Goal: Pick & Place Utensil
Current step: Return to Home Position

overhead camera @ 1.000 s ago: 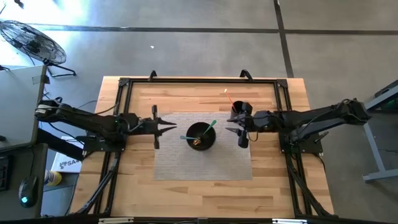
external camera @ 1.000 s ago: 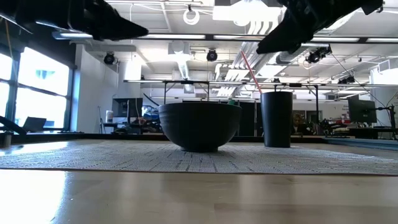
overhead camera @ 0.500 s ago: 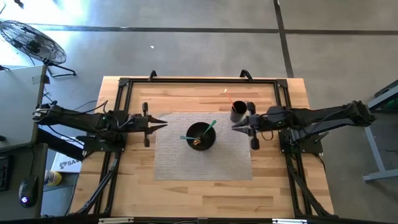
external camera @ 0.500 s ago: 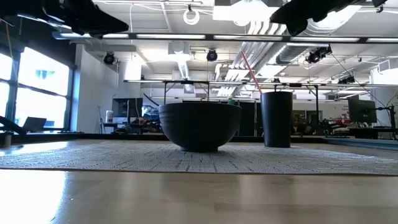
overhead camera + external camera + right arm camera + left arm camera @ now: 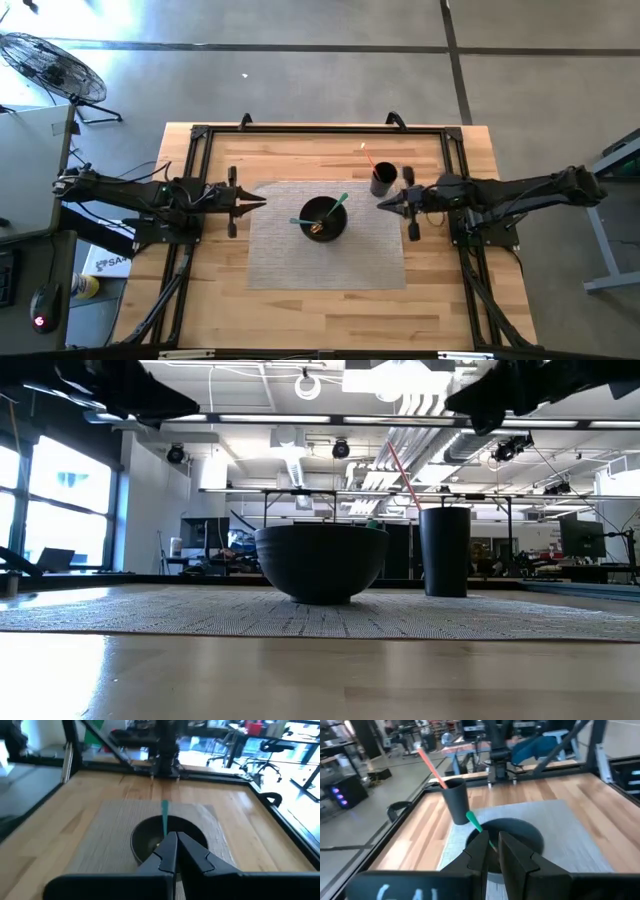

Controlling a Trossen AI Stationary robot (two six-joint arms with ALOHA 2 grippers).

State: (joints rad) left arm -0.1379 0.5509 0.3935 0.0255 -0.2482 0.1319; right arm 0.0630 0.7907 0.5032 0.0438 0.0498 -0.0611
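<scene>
A black bowl [image 5: 322, 220] stands on a grey mat [image 5: 290, 265] and holds a green utensil [image 5: 338, 203] that leans on its rim. A second green handle [image 5: 300, 221] sticks out over the bowl's left rim. A black cup [image 5: 383, 181] at the mat's far right corner holds a red utensil [image 5: 366, 155], slanting up out of it. My left gripper [image 5: 264, 202] hovers left of the bowl, shut but for a narrow slit [image 5: 492, 840]. My right gripper [image 5: 379, 204] hovers right of the bowl, near the cup, shut [image 5: 176, 840]. Both point at the bowl.
A black metal frame [image 5: 320, 129] runs around the wooden table top. Bare wood lies on the near side of the mat [image 5: 320, 315]. In the low view both arms hang high above the bowl [image 5: 321, 563] and cup [image 5: 445, 550].
Both grippers have drawn back from the bowl: the left toward the table's left edge, the right toward the right edge and away from the cup. In the low view both have pulled up toward the picture's top. Bowl, cup and utensils have stayed put.
</scene>
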